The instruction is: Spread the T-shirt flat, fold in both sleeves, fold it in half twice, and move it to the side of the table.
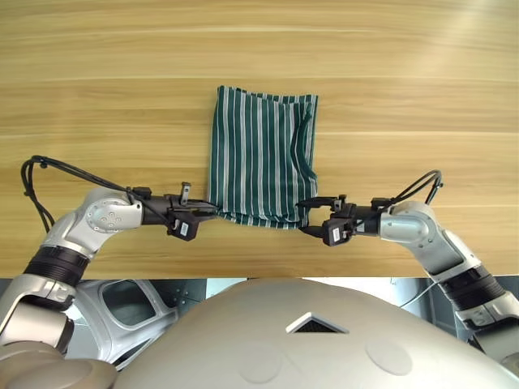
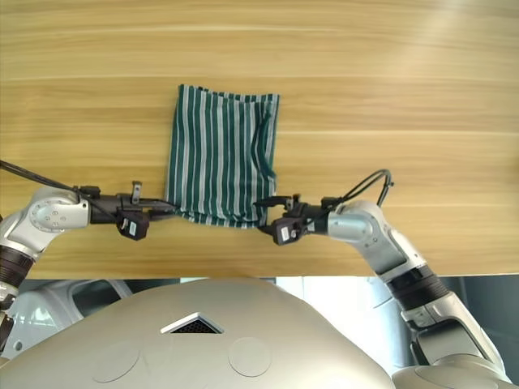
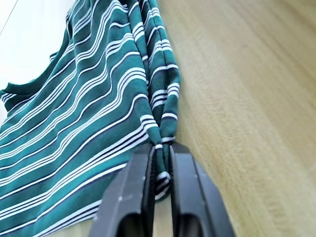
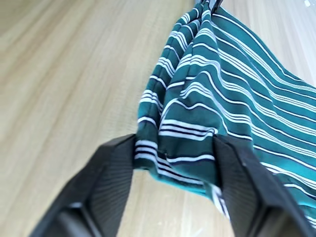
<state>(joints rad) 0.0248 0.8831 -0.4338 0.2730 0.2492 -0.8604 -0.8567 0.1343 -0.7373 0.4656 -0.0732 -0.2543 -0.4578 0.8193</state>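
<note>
At the near edge: one corner pinched, the other nearly, a fold to make

On the table point(image 1: 405, 81) the T-shirt point(image 1: 261, 154) lies as a narrow green striped rectangle, running away from the robot, about midway across. The sleeves look tucked in already, so I judge the first half-fold is the step in hand. The left gripper point(image 1: 212, 210) is clamped tight on the near left corner, its fingers pressed together with a twist of cloth between them. The right gripper point(image 1: 306, 212) is still closing on the near right corner around a thicker bunch of fabric, so its fingers stand half open, yet both touch cloth. The near edge looks lifted a touch off the wood and sags a little between the two.

Now, how to do it well. Raise both corners together and level, just enough to clear the layers beneath. Then carry them straight toward the far edge. Hold the grippers an even distance apart so the edge runs taut. A crease climbs the right side of the cloth, and a gentle outward pull may smooth it. Land the near edge on the far edge with corners matched, and let go only once the cloth rests flat
</note>
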